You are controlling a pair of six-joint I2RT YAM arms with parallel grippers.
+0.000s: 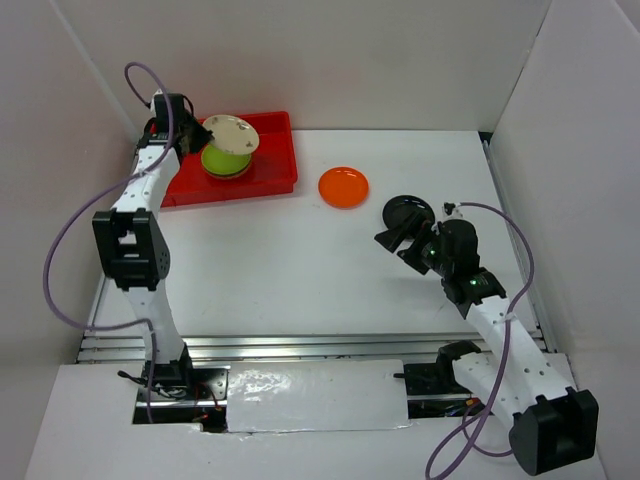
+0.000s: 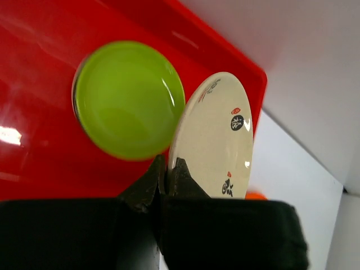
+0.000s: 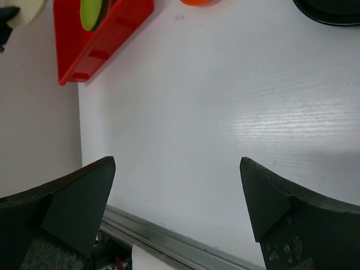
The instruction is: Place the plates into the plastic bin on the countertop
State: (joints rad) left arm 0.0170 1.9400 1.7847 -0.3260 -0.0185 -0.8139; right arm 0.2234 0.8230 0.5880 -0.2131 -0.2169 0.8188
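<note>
My left gripper (image 1: 203, 136) is shut on the rim of a cream plate (image 1: 233, 134) with small red and black marks, held tilted above the red plastic bin (image 1: 275, 175). In the left wrist view the fingers (image 2: 151, 179) pinch the cream plate (image 2: 216, 138) beside a lime green plate (image 2: 128, 99) that lies in the bin (image 2: 34, 73). The green plate also shows from above (image 1: 224, 162). An orange plate (image 1: 343, 186) and a black plate (image 1: 408, 211) lie on the white countertop (image 1: 280, 260). My right gripper (image 1: 398, 243) is open and empty just near of the black plate (image 3: 329, 11).
White walls stand on the left, back and right. A metal rail (image 1: 300, 345) runs along the countertop's front edge and shows in the right wrist view (image 3: 180, 244). The bin sits in the far left corner.
</note>
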